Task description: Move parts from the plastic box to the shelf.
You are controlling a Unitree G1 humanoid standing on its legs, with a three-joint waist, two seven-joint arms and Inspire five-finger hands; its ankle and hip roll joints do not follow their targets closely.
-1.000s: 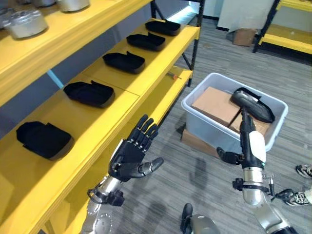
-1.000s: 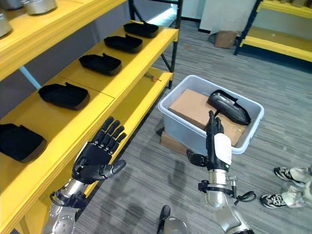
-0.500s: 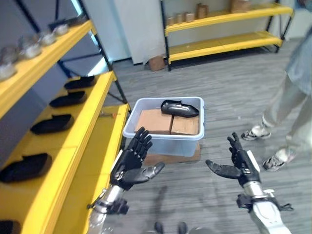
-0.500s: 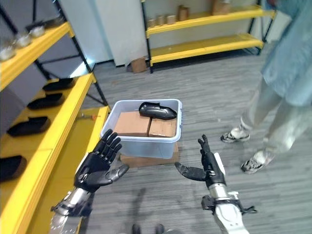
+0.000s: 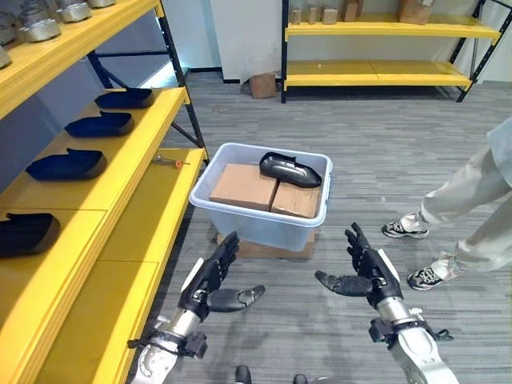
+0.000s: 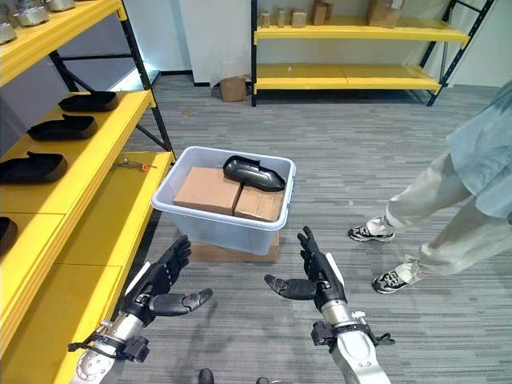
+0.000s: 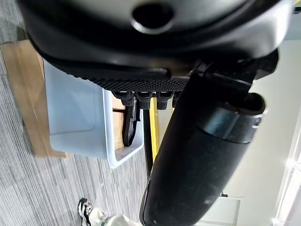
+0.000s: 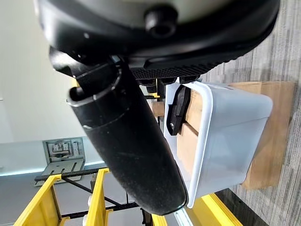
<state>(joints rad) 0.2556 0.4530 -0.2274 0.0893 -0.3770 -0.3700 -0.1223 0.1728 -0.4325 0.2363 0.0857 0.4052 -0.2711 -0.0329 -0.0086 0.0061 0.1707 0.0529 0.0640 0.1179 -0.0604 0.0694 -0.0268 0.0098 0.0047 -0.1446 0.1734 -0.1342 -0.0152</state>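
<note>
Both hands have dropped back short of the plastic box (image 5: 258,214) — left hand (image 5: 210,282) and right hand (image 5: 366,272) spread wide, empty; black part (image 5: 290,169) remains inside, unfetched.

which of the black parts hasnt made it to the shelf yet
The black part lying on the cardboard boxes inside the plastic box. The other black parts sit in a row on the yellow shelf.
</note>
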